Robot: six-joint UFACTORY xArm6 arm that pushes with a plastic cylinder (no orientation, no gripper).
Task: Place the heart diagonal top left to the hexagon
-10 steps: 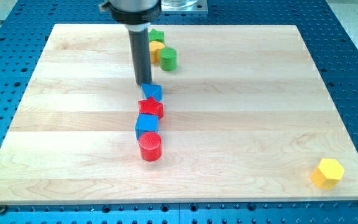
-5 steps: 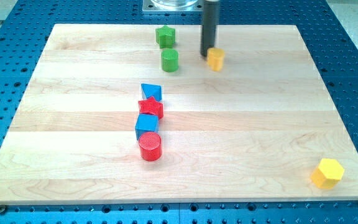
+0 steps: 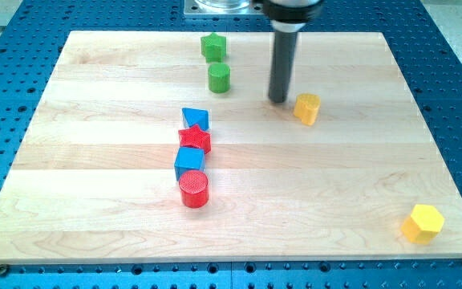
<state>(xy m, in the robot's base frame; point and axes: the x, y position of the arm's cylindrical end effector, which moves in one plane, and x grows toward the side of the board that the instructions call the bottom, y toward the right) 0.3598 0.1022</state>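
The yellow heart [image 3: 306, 107] lies on the wooden board right of centre, toward the view's top. The yellow hexagon [image 3: 422, 223] sits near the board's bottom right corner, far from the heart. My tip [image 3: 277, 99] is on the board just left of the heart and slightly above it, close to it or touching it. The dark rod rises from the tip to the view's top edge.
A green star [image 3: 212, 46] and a green cylinder [image 3: 219, 78] stand near the top centre. A line of blocks runs down the middle left: a blue triangular block [image 3: 195, 120], a red star [image 3: 195, 140], a blue cube [image 3: 189, 163], a red cylinder [image 3: 193, 189].
My tip went from the blue block up to the green blocks, then pushed the yellow heart right and down, away from the green blocks. The green star and cylinder have shifted slightly.
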